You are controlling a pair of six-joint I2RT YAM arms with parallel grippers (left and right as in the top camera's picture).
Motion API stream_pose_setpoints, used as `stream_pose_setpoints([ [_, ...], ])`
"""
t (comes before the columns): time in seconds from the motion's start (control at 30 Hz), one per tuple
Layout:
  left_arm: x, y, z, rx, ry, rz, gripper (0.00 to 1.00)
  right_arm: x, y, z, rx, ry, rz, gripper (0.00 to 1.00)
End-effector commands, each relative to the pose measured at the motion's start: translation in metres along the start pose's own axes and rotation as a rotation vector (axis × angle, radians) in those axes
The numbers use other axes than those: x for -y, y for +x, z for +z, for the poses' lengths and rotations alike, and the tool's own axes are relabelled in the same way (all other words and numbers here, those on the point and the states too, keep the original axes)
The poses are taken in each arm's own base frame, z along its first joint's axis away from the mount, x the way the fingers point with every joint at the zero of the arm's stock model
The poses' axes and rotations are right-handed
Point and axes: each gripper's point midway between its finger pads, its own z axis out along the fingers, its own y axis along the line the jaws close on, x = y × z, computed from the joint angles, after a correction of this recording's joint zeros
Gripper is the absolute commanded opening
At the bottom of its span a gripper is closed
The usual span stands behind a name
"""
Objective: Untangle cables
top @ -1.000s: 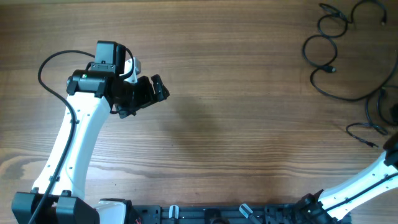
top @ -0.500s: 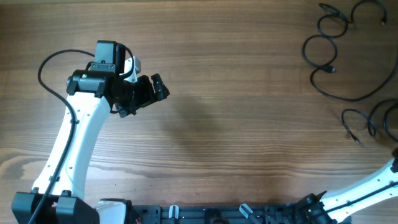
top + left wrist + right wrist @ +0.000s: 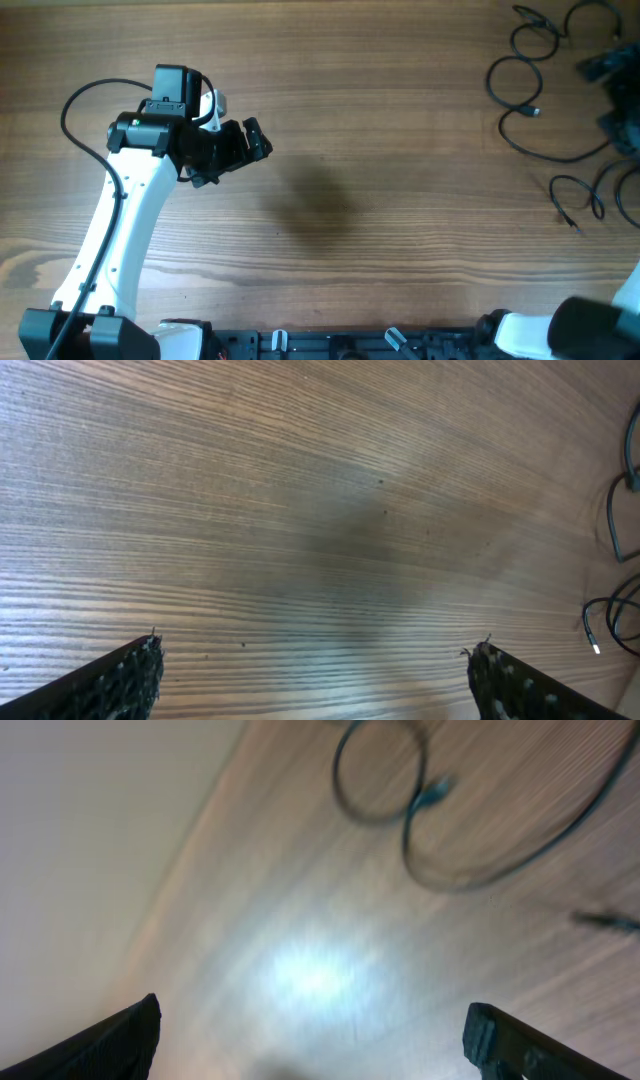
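Note:
The cables are thin black cords lying in loose loops at the far right of the table: two small loops (image 3: 518,72), a big arc (image 3: 560,152) and a small loop with a plug end (image 3: 575,195). My right gripper (image 3: 612,95) is a dark blur above them at the right edge. In the right wrist view it (image 3: 315,1040) is open and empty, with blurred cable loops (image 3: 380,770) ahead. My left gripper (image 3: 248,145) hovers far to the left. In the left wrist view it (image 3: 315,670) is open and empty over bare wood, with cable ends (image 3: 605,625) at the right edge.
The wooden table (image 3: 380,200) spans the view. A thick black wire (image 3: 75,110) loops off the left arm. The arm bases and a black rail (image 3: 340,345) line the front edge. The right arm's blurred link (image 3: 600,325) is at the bottom right.
My right gripper has swung from the lower right edge up to the far right, over the cables. The small loop with the plug shifted slightly left. The left arm has not moved.

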Motion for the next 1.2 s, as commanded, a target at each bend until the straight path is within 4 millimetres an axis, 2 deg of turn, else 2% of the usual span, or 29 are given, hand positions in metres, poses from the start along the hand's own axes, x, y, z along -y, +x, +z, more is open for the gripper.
stream_pose_setpoints([
  [0.0, 0.003, -0.005, -0.009, 0.035, 0.007, 0.026, 1.0, -0.037, 0.051, -0.024, -0.031, -0.032, -0.345, 0.99],
  [0.07, 0.003, -0.005, -0.009, 0.035, 0.007, 0.026, 1.0, -0.045, 0.079, -0.035, -0.076, -0.051, -0.452, 0.99],
  [0.1, 0.003, -0.005, -0.009, 0.035, 0.008, 0.026, 1.0, -0.047, 0.1, -0.047, -0.104, -0.06, -0.482, 0.99],
  [0.17, 0.003, -0.005, -0.009, 0.035, 0.008, 0.026, 1.0, -0.043, 0.124, -0.065, -0.134, -0.066, -0.509, 0.99],
  [0.23, 0.003, -0.005, -0.009, 0.035, 0.007, 0.026, 1.0, -0.034, 0.142, -0.081, -0.153, -0.064, -0.556, 0.99],
  [0.3, 0.003, -0.005, -0.009, 0.035, 0.008, 0.026, 1.0, -0.03, 0.15, -0.091, -0.152, -0.065, -0.554, 1.0],
  [0.53, 0.003, -0.005, -0.009, 0.035, 0.008, 0.026, 1.0, -0.03, 0.152, -0.096, -0.137, -0.072, -0.559, 1.0],
  [0.9, 0.003, -0.005, -0.009, 0.035, 0.008, 0.026, 1.0, -0.03, 0.147, -0.084, -0.172, -0.054, -0.547, 1.0],
  [0.97, 0.003, -0.005, -0.009, 0.035, 0.008, 0.026, 1.0, -0.023, 0.14, -0.082, -0.143, -0.001, -0.552, 1.0],
  [1.07, 0.003, -0.005, -0.009, 0.034, 0.007, 0.026, 1.0, -0.019, 0.131, -0.089, -0.072, 0.031, -0.569, 1.0],
  [1.17, 0.003, -0.005, -0.009, 0.035, 0.008, 0.026, 1.0, -0.025, 0.129, -0.101, -0.005, -0.003, -0.59, 1.0],
])
